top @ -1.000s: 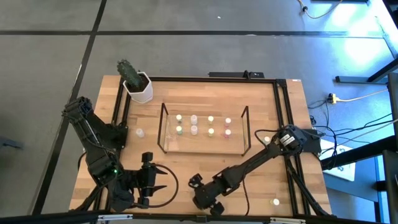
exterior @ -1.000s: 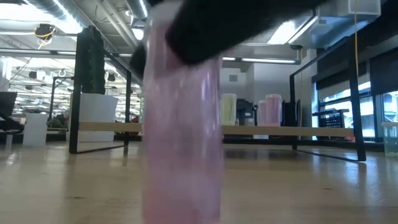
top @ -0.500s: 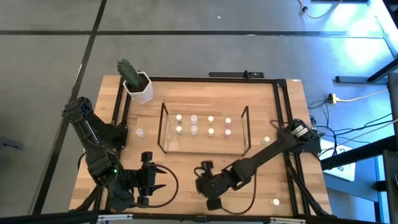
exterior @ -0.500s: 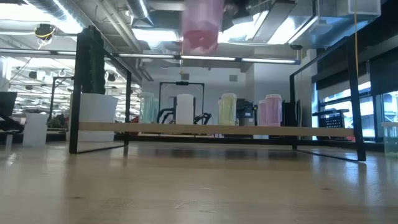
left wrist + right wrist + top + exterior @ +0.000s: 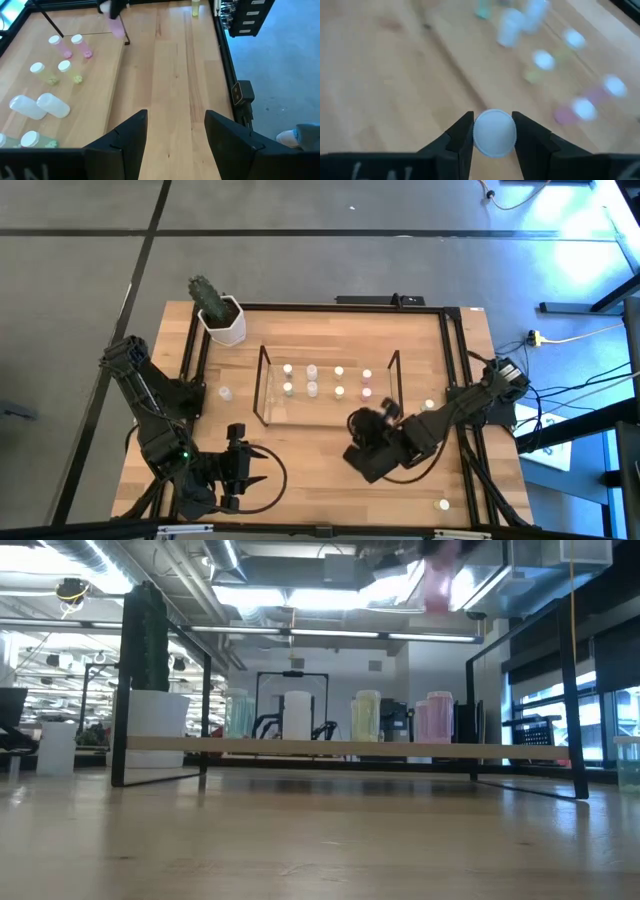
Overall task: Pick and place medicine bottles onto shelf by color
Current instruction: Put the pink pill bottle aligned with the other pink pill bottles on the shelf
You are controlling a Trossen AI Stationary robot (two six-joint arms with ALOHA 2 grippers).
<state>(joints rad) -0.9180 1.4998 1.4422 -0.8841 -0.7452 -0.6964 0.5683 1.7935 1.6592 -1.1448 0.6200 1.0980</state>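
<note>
My right gripper point(image 5: 378, 426) hovers above the table just in front of the shelf's right end, shut on a pink medicine bottle point(image 5: 437, 585) with a white cap. The left wrist view also shows this bottle point(image 5: 116, 26). The wooden shelf point(image 5: 262, 385) stands mid-table with several capped bottles upright on it in two rows, white, yellowish, greenish and pink point(image 5: 365, 392). My left gripper point(image 5: 175, 135) waits open near the table's front left, with nothing between its fingers point(image 5: 255, 470). My right gripper pinches the pink bottle just below its white cap point(image 5: 493, 132), one finger on each side. The fingers slant down from above. The bottle hangs below them, roughly upright, high clear of the table point(image 5: 437, 600).
Loose bottles stand left of the shelf point(image 5: 225, 393), right of it point(image 5: 429, 406) and near the front right corner point(image 5: 443, 504). A white pot with a cactus point(image 5: 222, 320) sits at the far left. A dark frame rail point(image 5: 445, 360) runs along the table's edges.
My right gripper has risen from the table near its front edge and moved toward the shelf's right end, rolling its wrist on the way. The pink bottle, which stood on the table, is now lifted high and clear.
</note>
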